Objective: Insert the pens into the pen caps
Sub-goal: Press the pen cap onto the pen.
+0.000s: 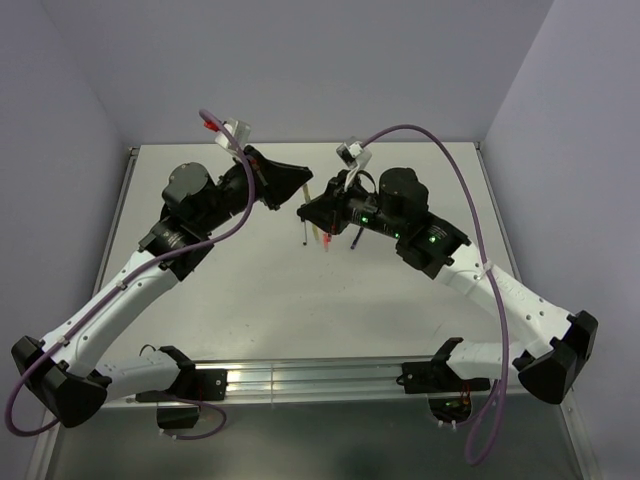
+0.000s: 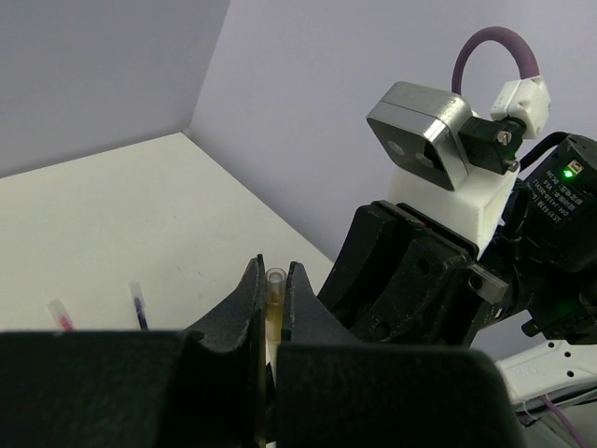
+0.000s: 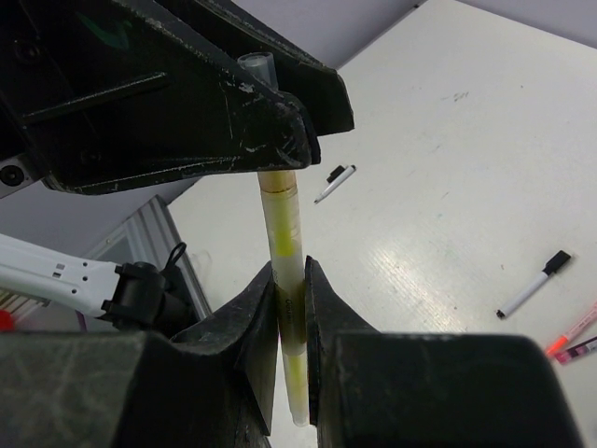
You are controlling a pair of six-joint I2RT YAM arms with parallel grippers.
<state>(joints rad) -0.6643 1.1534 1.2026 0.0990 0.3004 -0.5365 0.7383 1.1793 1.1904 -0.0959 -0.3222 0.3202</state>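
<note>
Two-arm pen capping, seen from above and from both wrists. The left gripper [image 2: 275,287] and the right gripper [image 3: 291,280] meet tip to tip above the white table [image 1: 250,290], toward 12 o'clock of its centre in the top view. The right gripper's jaws are closed narrow on the lower half of the yellow pen [image 3: 283,224], which stands nearly upright in the right wrist view, its bottom end showing below the fingers at 6 o'clock. The left gripper's jaws are pinched narrow on the clear cap [image 3: 258,65], whose closed end stands out above the fingers at 12 o'clock. The yellow pen's upper end runs in behind the left fingers [image 3: 196,103] in line with this cap, and yellow shows inside the tube in the left wrist view; how deep it sits cannot be told. On the table lie 2 black-ended pens apart from each other, the first white-black pen [image 3: 334,183] at 1 o'clock of the right fingers and the second white-black pen [image 3: 532,286] at 3 o'clock. A red pen [image 2: 60,316] and a purple pen [image 2: 138,308], each with a whitish-clear end, lie side by side at 9 o'clock of the left fingers.
</note>
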